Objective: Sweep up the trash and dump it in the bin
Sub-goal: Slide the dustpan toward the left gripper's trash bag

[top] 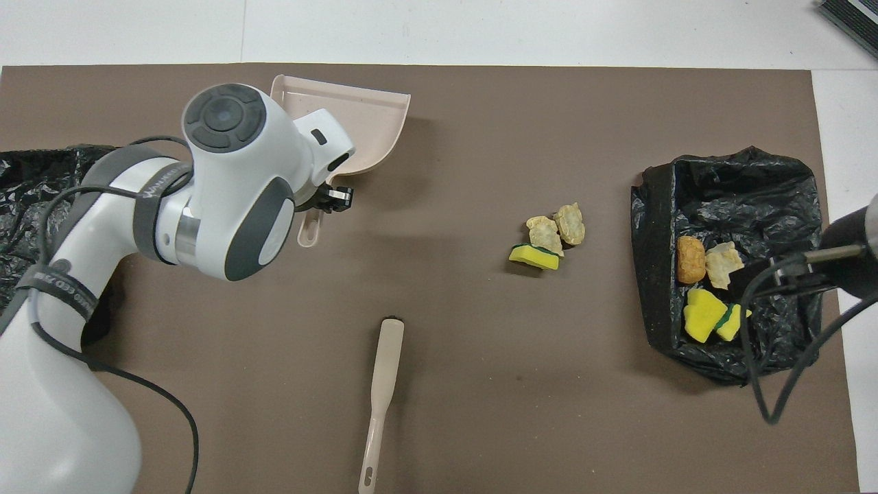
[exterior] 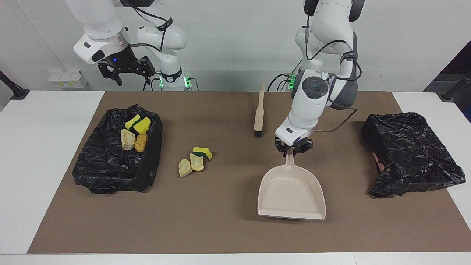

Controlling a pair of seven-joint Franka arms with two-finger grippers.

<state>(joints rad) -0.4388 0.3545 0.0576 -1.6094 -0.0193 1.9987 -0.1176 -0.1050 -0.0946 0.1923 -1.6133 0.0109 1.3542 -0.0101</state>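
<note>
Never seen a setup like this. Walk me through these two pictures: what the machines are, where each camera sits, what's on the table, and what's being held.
These are two white robot arms at a table with a brown mat. One picture is taken from across the table, facing them; the other looks down from above their own end.

The left gripper is shut on the handle of a beige dustpan. The right gripper is open and holds nothing, raised near the open black-lined bin, where that arm is moving.

On the mat lie a beige brush and three loose scraps of yellow-green sponge and tan foam. Four more scraps are already in that bin. A second black bag-covered bin sits at the left arm's end.
</note>
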